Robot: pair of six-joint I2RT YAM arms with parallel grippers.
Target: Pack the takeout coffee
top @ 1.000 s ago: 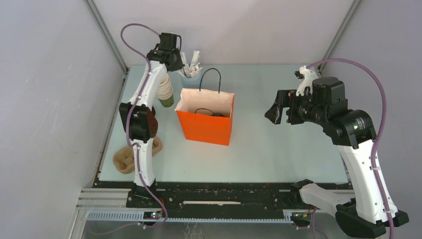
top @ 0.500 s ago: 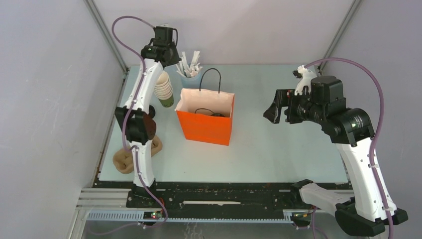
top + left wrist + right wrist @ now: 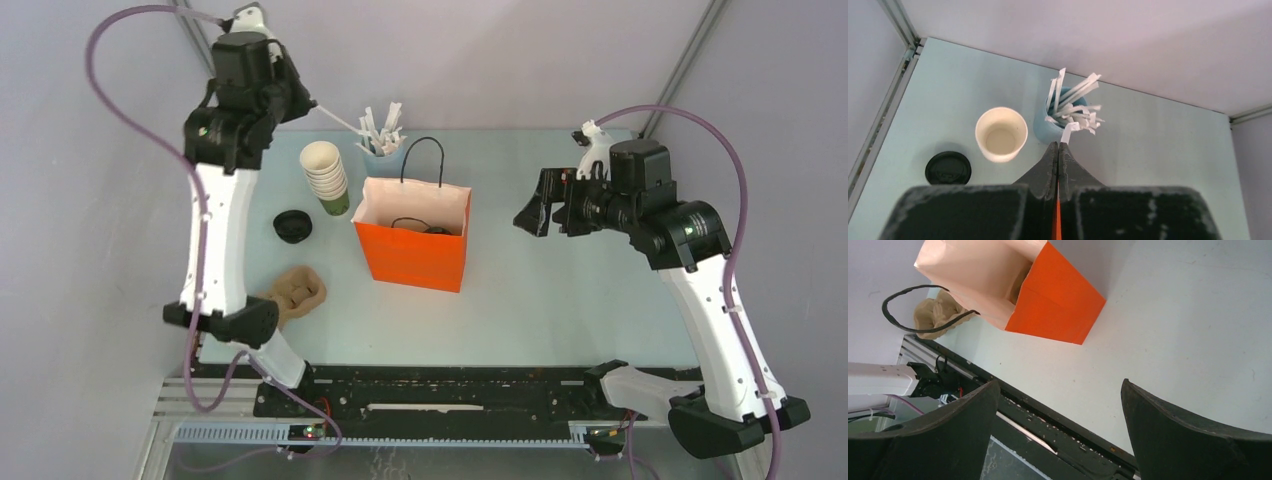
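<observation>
Your left gripper [image 3: 1058,145] pinches stick [image 3: 335,117] by far-left post [image 3: 898,22]; right gripper [image 3: 1059,384] gapes over bare table [image 3: 560,300]. Coffee: cannot tell, only dark blob [image 3: 437,231] in bag [image 3: 415,255].

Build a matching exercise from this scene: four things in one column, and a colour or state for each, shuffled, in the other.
1. lid
2. paper bag
3. left gripper
4. right gripper

A. open
B. black
C. shut on a white stick
D. orange

Pairs: 1-B, 2-D, 3-C, 4-A
</observation>
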